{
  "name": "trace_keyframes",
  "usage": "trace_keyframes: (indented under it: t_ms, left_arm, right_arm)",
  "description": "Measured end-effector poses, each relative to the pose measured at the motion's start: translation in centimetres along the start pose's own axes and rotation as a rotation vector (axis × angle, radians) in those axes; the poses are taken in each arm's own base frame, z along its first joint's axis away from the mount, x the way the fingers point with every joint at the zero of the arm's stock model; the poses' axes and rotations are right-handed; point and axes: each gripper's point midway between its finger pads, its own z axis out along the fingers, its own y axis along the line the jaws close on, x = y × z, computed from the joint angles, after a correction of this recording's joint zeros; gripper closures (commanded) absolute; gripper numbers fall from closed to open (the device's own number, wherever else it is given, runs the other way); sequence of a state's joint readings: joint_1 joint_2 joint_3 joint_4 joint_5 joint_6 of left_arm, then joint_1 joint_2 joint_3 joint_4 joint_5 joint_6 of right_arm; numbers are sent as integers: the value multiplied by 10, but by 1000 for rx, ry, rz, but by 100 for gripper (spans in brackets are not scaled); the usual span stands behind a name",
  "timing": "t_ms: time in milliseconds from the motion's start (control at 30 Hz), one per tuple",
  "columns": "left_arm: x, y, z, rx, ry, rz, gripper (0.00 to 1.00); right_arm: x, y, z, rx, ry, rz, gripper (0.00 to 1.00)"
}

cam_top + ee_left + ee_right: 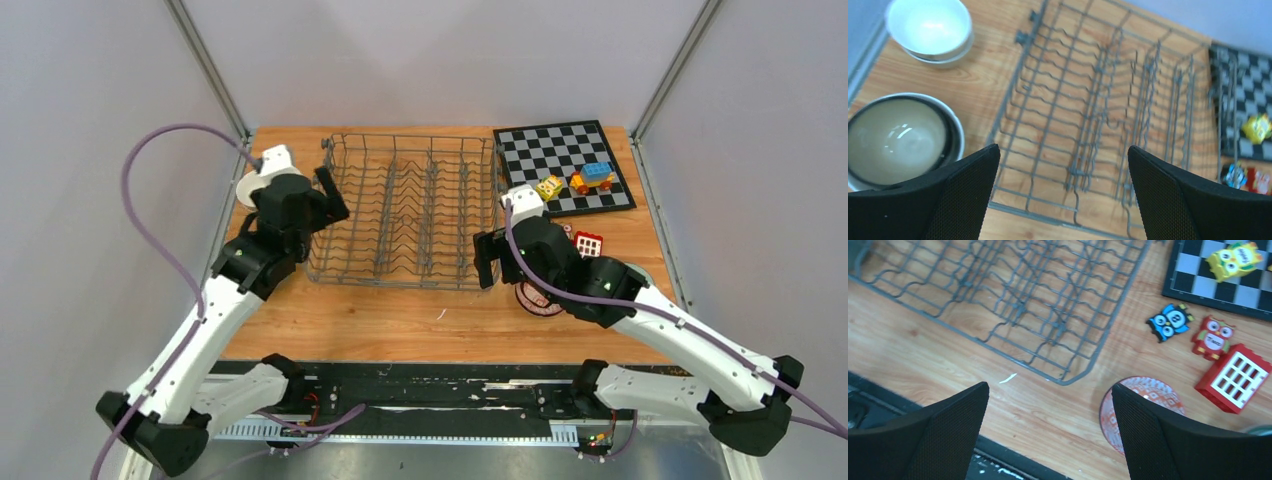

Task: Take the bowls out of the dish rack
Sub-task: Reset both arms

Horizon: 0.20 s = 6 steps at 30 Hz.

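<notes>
The grey wire dish rack (400,283) stands in the middle of the wooden table, and no bowl shows inside it. My left gripper (330,195) is open and empty over the rack's left edge (1009,90). To the left of the rack are a white bowl (929,27) and a beige, dark-rimmed bowl (895,140) nested in a white one. My right gripper (487,258) is open and empty above the table by the rack's near right corner (998,351). A red patterned bowl (1143,395) sits on the table just right of it, partly behind my right finger.
A chessboard (545,150) with toy bricks (592,178) lies at the back right. A blue owl (1170,321), a red owl (1214,337) and a red window brick (1233,377) lie between the board and the patterned bowl. Grey walls close in both sides.
</notes>
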<state>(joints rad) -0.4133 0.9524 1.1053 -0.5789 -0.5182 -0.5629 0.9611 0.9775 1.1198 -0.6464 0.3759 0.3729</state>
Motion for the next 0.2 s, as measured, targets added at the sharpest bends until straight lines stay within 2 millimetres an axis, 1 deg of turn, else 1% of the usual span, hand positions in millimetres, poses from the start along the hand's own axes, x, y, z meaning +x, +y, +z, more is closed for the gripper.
trace_keyframes:
  t_ms: [33, 67, 133, 200]
  left_arm:
    - [8, -9, -1, 21, 19, 26, 0]
    - [21, -20, -1, 40, 51, 66, 0]
    - [42, -32, 0, 62, 104, 123, 0]
    - [62, -39, -1, 78, 150, 171, 0]
  right_arm:
    - [1, -6, 1, 29, -9, -3, 3]
    - [4, -12, 2, 56, -14, -5, 4]
    - [11, -22, 5, 98, -22, -2, 4]
    - [19, -31, 7, 131, -24, 4, 4]
